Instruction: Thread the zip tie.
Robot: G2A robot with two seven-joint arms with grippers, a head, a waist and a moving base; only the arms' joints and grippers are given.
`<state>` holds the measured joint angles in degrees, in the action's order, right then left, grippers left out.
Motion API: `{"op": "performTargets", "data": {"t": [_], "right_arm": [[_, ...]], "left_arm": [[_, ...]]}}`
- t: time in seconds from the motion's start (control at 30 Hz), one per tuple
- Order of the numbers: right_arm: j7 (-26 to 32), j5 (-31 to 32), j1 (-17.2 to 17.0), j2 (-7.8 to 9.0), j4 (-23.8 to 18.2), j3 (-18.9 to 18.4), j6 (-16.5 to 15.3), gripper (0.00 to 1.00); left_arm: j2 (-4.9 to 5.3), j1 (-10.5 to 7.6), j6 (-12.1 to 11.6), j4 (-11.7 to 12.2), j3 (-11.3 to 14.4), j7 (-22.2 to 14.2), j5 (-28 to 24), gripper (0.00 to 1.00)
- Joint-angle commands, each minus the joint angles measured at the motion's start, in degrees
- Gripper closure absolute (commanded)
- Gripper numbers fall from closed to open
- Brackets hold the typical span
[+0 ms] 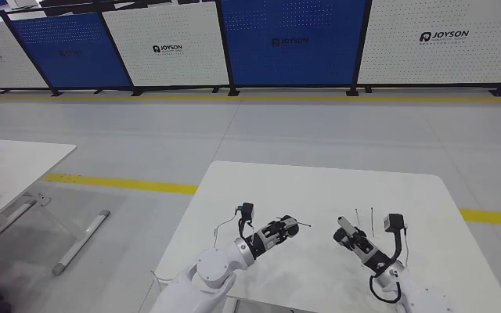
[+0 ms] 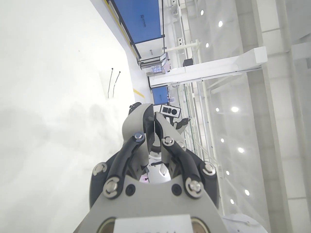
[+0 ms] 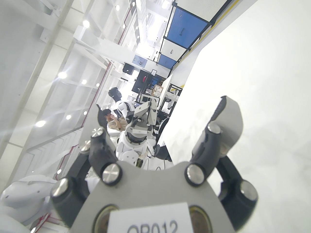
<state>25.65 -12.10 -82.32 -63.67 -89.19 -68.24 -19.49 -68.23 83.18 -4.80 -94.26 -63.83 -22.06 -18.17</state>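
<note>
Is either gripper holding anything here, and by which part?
The left gripper pinches a zip tie by its strap, with one end sticking out free. The right gripper is open and empty.

Bright overhead ceiling lights (image 3: 62, 75), starburst glare; white table (image 2: 48, 37) washed out; wide-angle edge bending.

over the white desk (image 1: 313, 184) the left gripper (image 1: 287, 226) is held high with a thin black zip tie (image 1: 304, 225) sticking out of its fingers toward the right gripper (image 1: 343, 228), near it but apart. two spare ties (image 1: 358, 215) lie side by side on the desk just beyond the right gripper. a yellow floor line (image 1: 117, 183) runs behind.
</note>
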Motion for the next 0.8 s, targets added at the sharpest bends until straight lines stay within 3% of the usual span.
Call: {"op": "performTargets", "data": {"t": [0.0, 0.5, 0.67, 0.77], "right_arm": [[0.1, -0.1, -0.1, 0.01, -0.1, -0.2, 0.0, 0.0], [0.1, -0.1, -0.1, 0.01, -0.1, -0.2, 0.0, 0.0], [0.1, -0.1, -0.1, 0.01, -0.1, -0.2, 0.0, 0.0], [0.1, -0.1, -0.1, 0.01, -0.1, -0.2, 0.0, 0.0]], "left_arm": [[0.01, 0.03, 0.2, 0.0, 0.0, -0.3, -0.4, 1.0], [-0.05, -0.1, 0.5, 0.1, 0.1, 0.5, -0.6, 1.0], [-0.31, -1.23, 0.4, 0.8, -0.2, -1.5, -7.0, 1.0], [-0.19, -0.71, -1.6, -1.5, -1.3, -1.4, -7.9, 1.0]]}}
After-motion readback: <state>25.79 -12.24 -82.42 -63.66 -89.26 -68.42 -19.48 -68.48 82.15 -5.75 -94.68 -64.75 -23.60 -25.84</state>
